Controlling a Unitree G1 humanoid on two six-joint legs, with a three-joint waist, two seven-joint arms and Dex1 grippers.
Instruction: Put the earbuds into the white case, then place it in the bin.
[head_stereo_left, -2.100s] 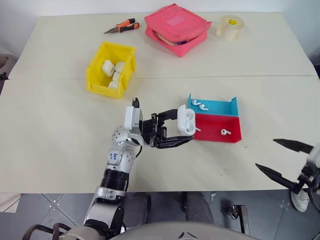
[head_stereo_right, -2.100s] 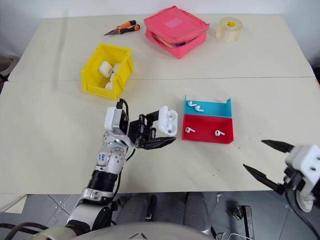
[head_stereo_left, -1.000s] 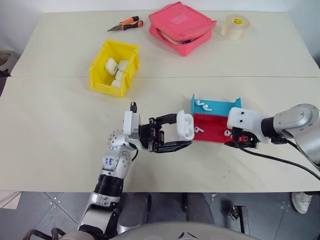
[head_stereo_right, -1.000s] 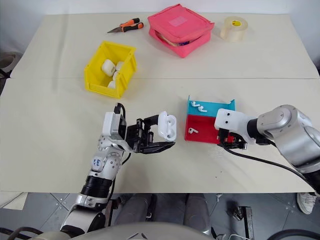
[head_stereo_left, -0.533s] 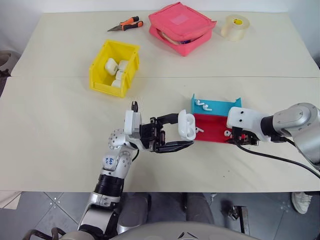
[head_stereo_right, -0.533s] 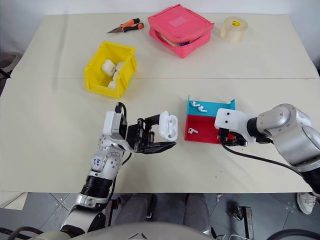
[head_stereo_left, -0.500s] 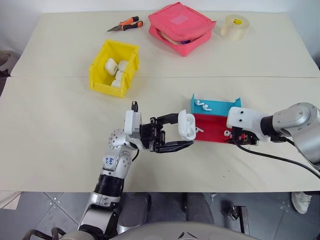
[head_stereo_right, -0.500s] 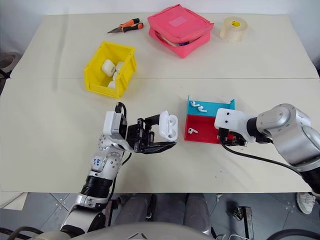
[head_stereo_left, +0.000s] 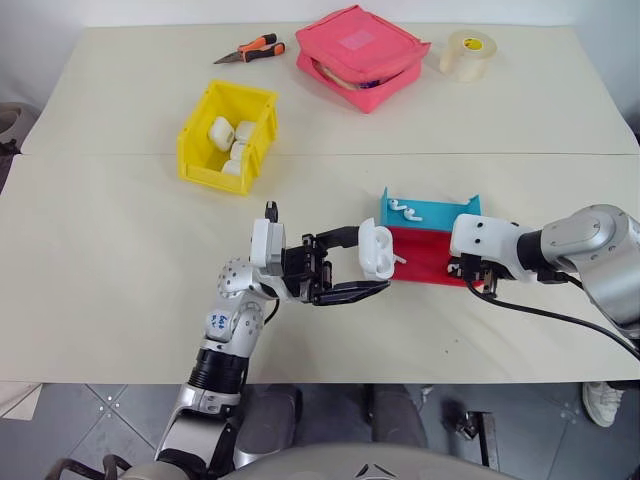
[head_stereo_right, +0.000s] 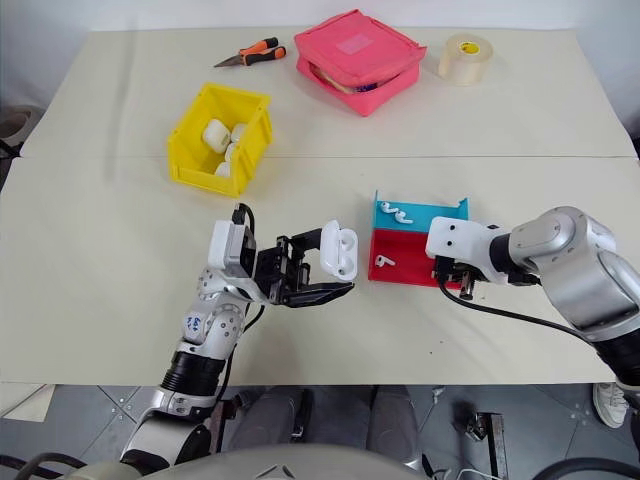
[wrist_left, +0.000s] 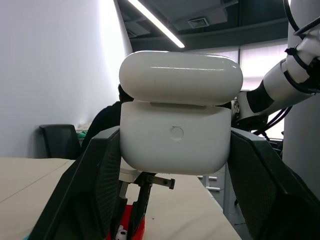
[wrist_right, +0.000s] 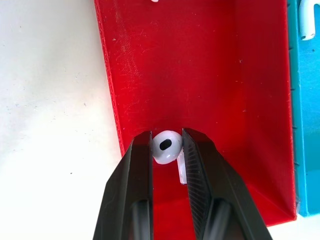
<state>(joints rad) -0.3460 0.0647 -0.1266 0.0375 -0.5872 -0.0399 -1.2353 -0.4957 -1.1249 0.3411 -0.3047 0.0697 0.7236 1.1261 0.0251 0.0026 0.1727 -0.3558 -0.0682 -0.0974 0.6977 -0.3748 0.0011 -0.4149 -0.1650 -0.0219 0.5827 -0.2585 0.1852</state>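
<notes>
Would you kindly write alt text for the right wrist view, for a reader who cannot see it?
The right hand has its two black fingers closed on a white earbud lying in the red tray. The blue tray adjoins it on one side, the pale table lies on the other.

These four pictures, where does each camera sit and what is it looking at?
Left and right eye views: from the head, looking down on the table; both arms show.
Left wrist view: along the left hand, which grips the white case, lid ajar.
Right wrist view: down along the right hand, pinching an earbud in the red tray.
Shared: all show the red tray.
</notes>
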